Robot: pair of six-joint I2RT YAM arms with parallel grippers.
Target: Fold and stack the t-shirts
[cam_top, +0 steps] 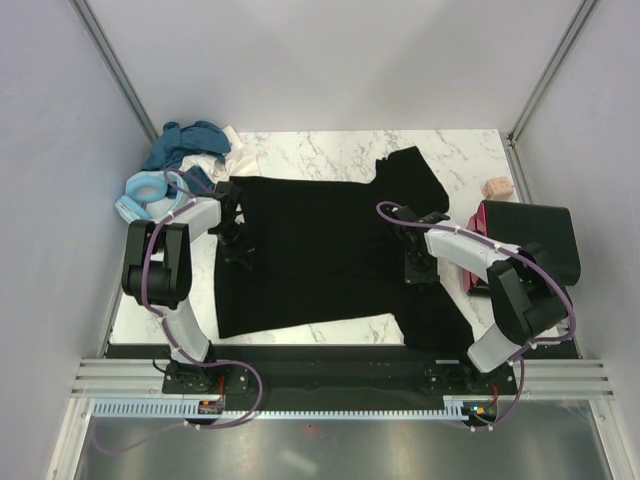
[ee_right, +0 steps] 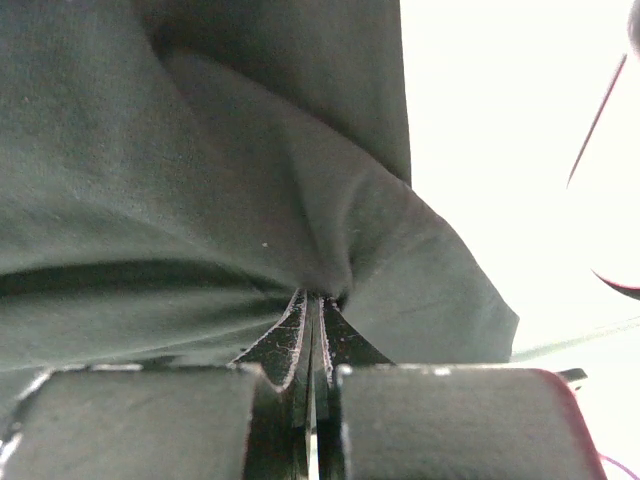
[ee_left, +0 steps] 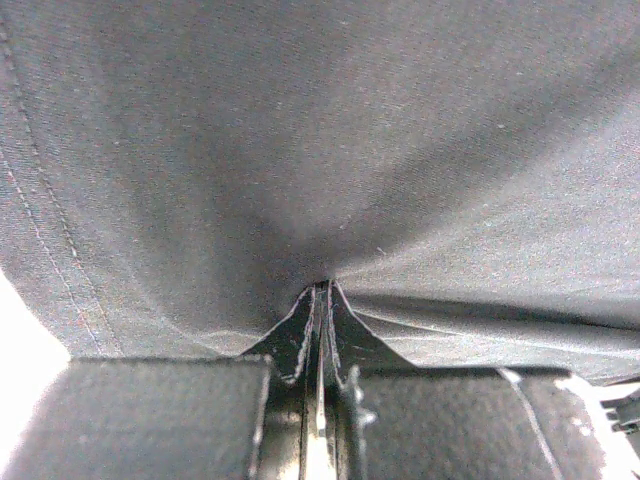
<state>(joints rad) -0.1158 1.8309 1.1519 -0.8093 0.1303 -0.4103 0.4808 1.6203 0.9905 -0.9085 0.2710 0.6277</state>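
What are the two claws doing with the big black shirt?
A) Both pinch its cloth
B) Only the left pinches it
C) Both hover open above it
A: the wrist views show the left gripper and right gripper shut on puckered cloth of the black t-shirt.

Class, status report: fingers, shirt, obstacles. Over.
Left fingers, right fingers shut on black shirt. Spread on table. Nothing blocking; shirt pile far left.

Robot lab test cell — plain pale wall panels set in aluminium struts box in a marble-look tabletop. Left arm and right arm stand bolted to a metal rail at the near edge — purple cables looping bare from their bases. A black t-shirt lies spread under both arms.
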